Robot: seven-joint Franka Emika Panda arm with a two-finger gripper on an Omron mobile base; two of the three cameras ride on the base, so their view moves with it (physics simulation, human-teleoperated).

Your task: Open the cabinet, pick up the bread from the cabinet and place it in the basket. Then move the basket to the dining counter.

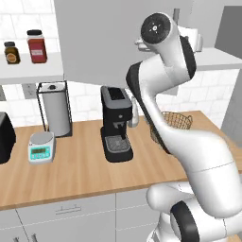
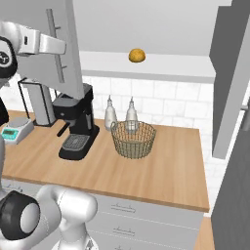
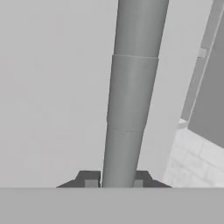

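Left door swung wide, gripper [image 3: 114,183] clamped on the cabinet handle [image 3: 131,92] — a careless pull-away could snag it. Bread [image 2: 137,55] on the open shelf, directly above the basket [image 2: 133,139] — could roll.

I see the swung-out cabinet door [image 2: 58,49] blocking the left; the shelf [image 2: 161,66] around the bread [image 2: 137,55] looks reachable.

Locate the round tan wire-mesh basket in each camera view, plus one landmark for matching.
Left base view: round tan wire-mesh basket right of centre on the wood counter, partly behind the white arm.
Right base view: centre, on the counter below the shelf.
Hand view: not in it.
Shared landmark: black coffee machine, left of the basket.
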